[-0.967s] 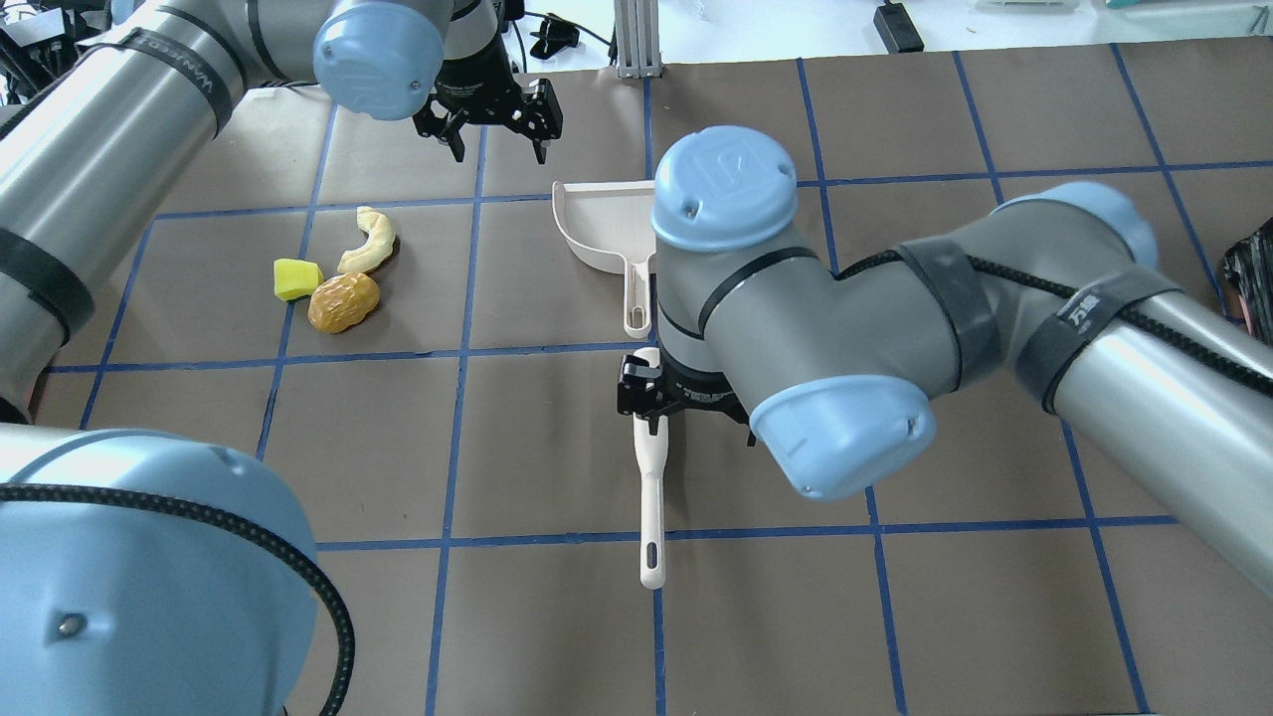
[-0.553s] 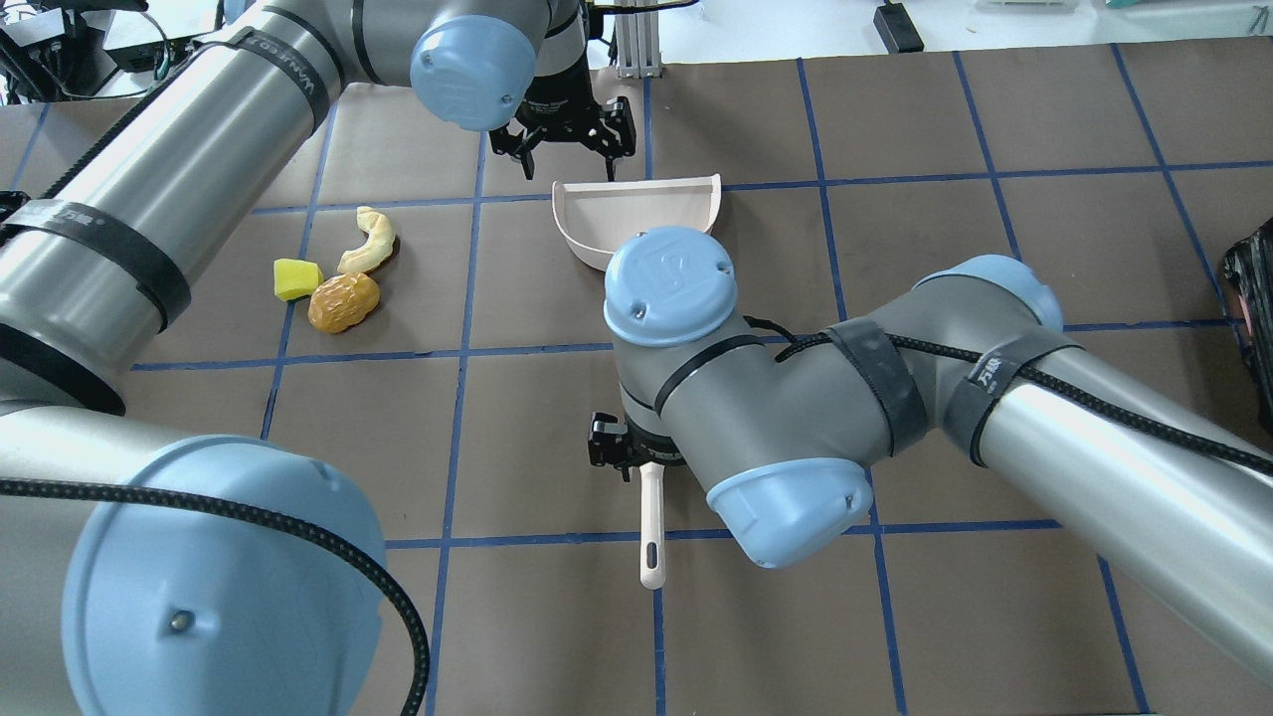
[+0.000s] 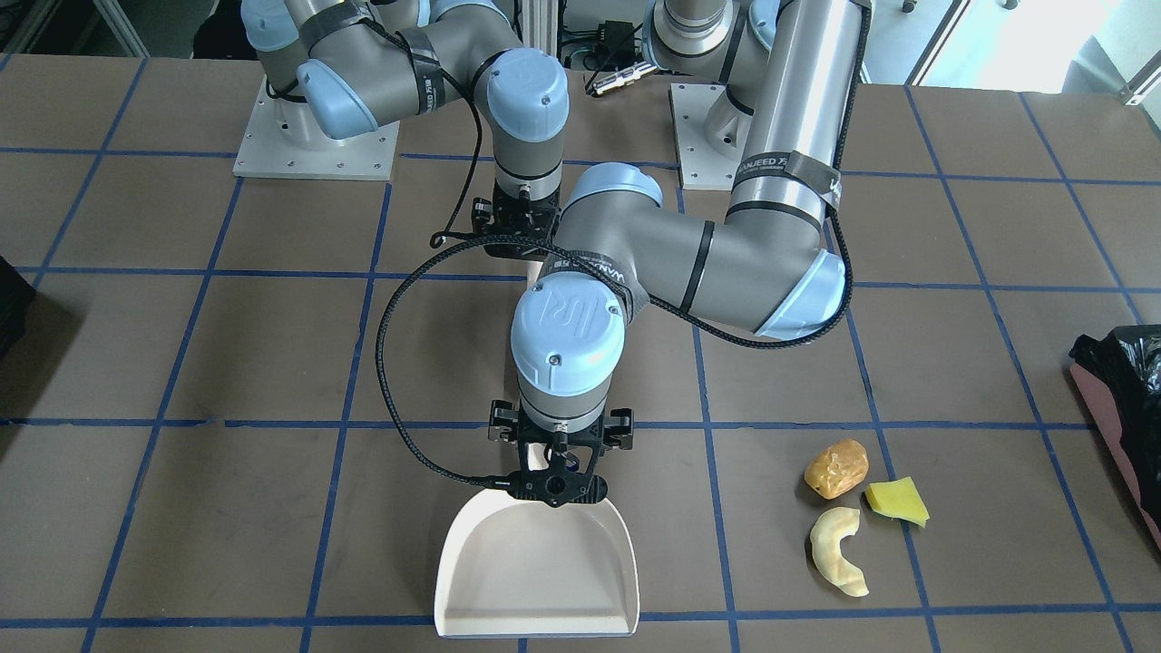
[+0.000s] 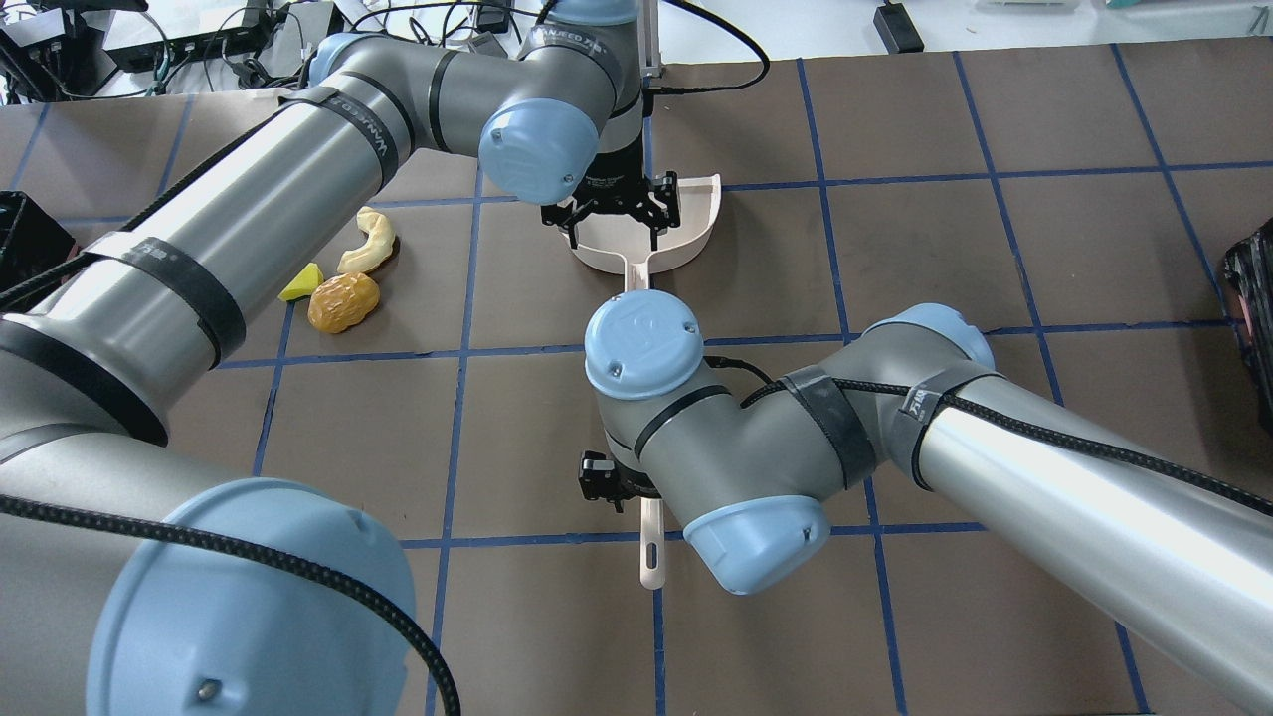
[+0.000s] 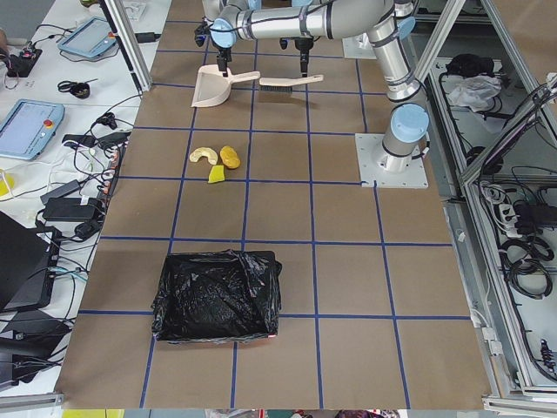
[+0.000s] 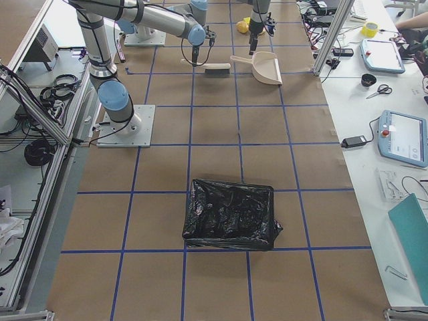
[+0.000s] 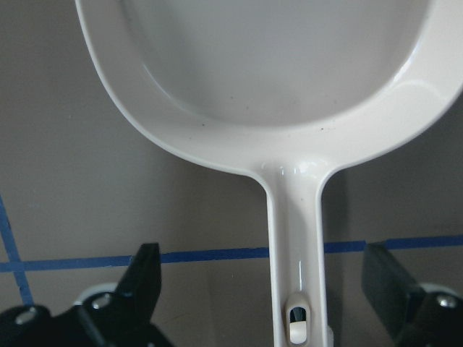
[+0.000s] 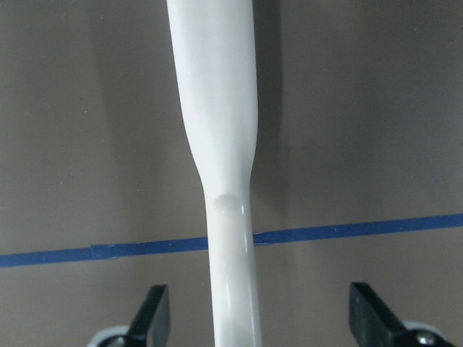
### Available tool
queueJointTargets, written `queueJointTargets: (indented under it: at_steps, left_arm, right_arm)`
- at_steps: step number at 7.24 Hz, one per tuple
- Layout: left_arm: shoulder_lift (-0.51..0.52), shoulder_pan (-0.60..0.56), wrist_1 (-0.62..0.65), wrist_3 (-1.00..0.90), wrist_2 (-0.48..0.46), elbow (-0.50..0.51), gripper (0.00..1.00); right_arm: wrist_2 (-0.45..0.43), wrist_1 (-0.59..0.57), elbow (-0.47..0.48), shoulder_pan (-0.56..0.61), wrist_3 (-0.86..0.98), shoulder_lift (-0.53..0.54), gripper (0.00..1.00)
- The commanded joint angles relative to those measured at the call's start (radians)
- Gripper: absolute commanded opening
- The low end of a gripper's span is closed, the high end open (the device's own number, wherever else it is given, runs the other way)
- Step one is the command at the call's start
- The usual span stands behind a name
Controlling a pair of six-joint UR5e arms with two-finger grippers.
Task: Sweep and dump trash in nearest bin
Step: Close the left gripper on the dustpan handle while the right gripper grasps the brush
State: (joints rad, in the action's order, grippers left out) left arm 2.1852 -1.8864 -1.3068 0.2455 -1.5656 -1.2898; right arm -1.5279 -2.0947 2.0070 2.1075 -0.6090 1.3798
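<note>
The white dustpan (image 4: pixel 686 234) lies on the table with its handle (image 7: pixel 296 238) toward the robot. My left gripper (image 7: pixel 278 289) is open and hovers above that handle; it also shows in the front view (image 3: pixel 555 485). The white brush handle (image 4: pixel 651 552) lies nearer the robot. My right gripper (image 8: pixel 260 318) is open above it, and the bristles show in the left view. The trash lies left of the dustpan: a golden-brown chunk (image 4: pixel 343 301), a cream crescent (image 4: pixel 370 242), a yellow wedge (image 4: pixel 301 283). The black-bagged bin (image 5: pixel 218 296) stands farther along on my left; its pinkish side (image 3: pixel 1102 408) shows.
A second black-bagged bin (image 6: pixel 231 214) stands toward the table's right end, its edge at the overhead view's right (image 4: pixel 1253 278). A plain black boxy object (image 4: pixel 25 239) sits at the left edge. Both arms cross the table's middle.
My left arm swung in from the back left and lowered its open gripper over the dustpan handle. My right gripper slid above the brush handle toward the robot. Dustpan, brush and trash stayed put.
</note>
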Motion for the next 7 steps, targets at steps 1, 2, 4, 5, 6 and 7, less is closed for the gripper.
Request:
queueJointTargets:
  at_steps: [1,2,4,5,6,7]
  left_arm:
    - [0.007,-0.013,0.084,0.021,0.006,-0.068,1.0]
    - [-0.001,-0.013,0.107,0.046,0.004,-0.095,0.99]
    - [-0.004,-0.025,0.109,0.049,0.004,-0.111,0.84]
    - [-0.002,-0.036,0.109,0.054,0.006,-0.112,0.79]
    - [-0.004,-0.039,0.109,0.057,0.007,-0.114,0.79]
    - [-0.007,-0.045,0.109,0.061,0.007,-0.115,0.77]
  right_arm:
    - [0.002,-0.024,0.01,0.017,-0.001,-0.028,0.86]
    - [0.003,-0.025,0.018,0.034,-0.009,-0.041,0.85]
    - [0.0,-0.024,0.019,0.04,-0.011,-0.036,0.66]
    - [0.0,-0.022,0.019,0.04,-0.011,-0.033,0.62]
    - [0.0,-0.022,0.019,0.04,-0.011,-0.031,0.56]
    - [0.0,-0.021,0.019,0.04,-0.011,-0.031,0.48]
